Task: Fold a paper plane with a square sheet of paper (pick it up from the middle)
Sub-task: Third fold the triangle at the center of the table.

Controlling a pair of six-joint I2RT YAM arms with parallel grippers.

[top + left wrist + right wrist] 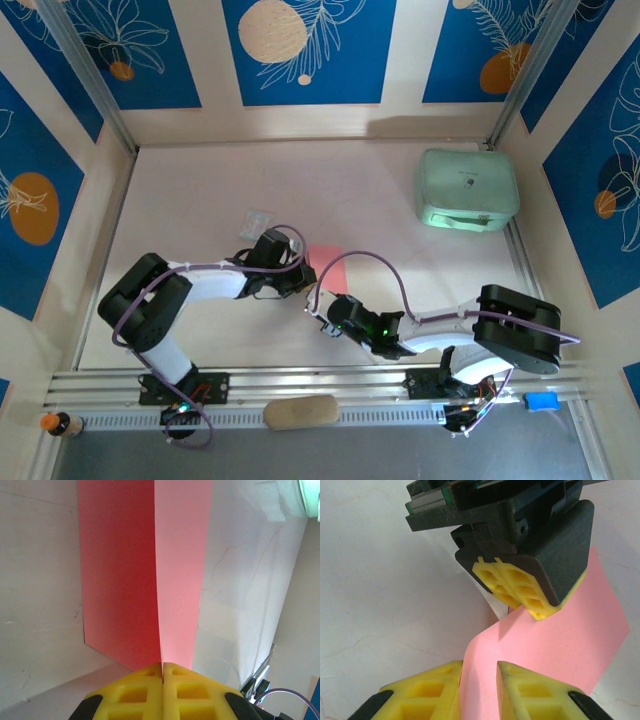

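- Far off on the right, the mint-green case (pixel 467 190) sits on the table (pixel 200 190) with its lid down, so what it holds cannot be seen.
- Left of the middle lies a small clear packet (pixel 257 220); its contents are too small to tell.
- The table is pale and plain, walled by cream boards with blue leaf-print panels (pixel 305 50). A tan oblong pad (pixel 300 411) lies at the near edge between the arm bases.
- The left arm bends in from the near left. The left gripper (pixel 162 666) is pressed together on the square sheet of paper (pixel 150 570), which is lifted and bent along a crease over the table's middle.
- The right arm reaches leftward from the near right. The right gripper (pixel 479 672) has its fingers apart, with the sheet's edge running between them, close to the left gripper.
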